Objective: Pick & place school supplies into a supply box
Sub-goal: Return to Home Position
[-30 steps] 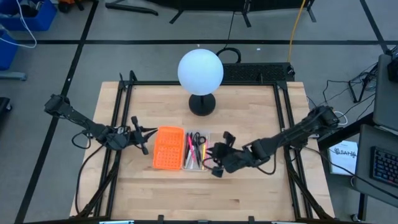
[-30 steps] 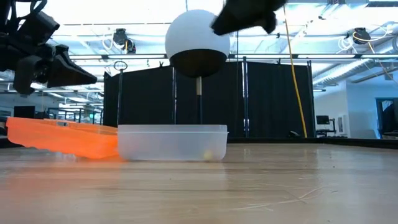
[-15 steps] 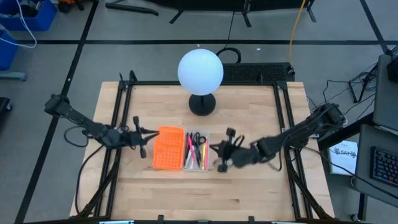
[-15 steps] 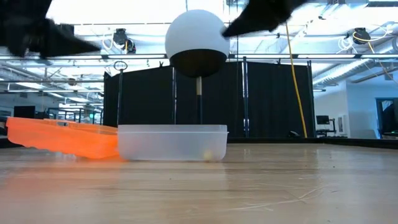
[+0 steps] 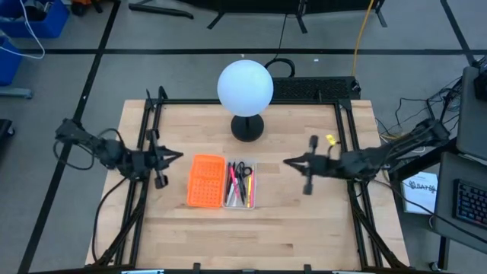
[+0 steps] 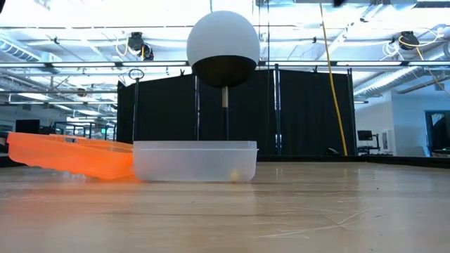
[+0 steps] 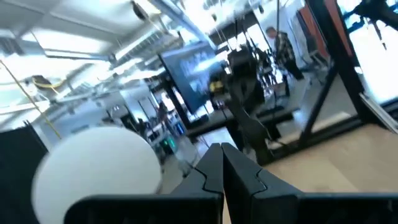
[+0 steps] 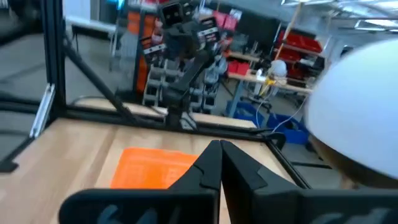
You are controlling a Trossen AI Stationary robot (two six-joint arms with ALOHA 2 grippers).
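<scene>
Looking down on a wooden counter (image 5: 251, 236), the supply box lies open and flat near the middle, just in front of a white globe lamp (image 5: 245, 87). Its orange half (image 5: 205, 181), patterned like a grid, is on the left and joins the clear tray (image 6: 194, 161) on the right. Inside the clear tray lie small scissors (image 5: 242, 171) with black handles and a bundle of slim pens and pencils (image 5: 232, 183) in pink, red and dark colours, side by side along the tray's length. No supplies show loose on the counter.

The left claw (image 5: 176, 155) hovers to the left of the box, well apart from it, fingers pressed together and holding nothing. The right claw (image 5: 289, 161) hovers to the right of the box, also pinched together and empty.

The pens look light, stiff and smooth, likely to roll or slip, so a pinch across the middle of the shaft would suit them. The scissors look rigid and best taken near the pivot. The thin plastic box would probably slide if nudged.
</scene>
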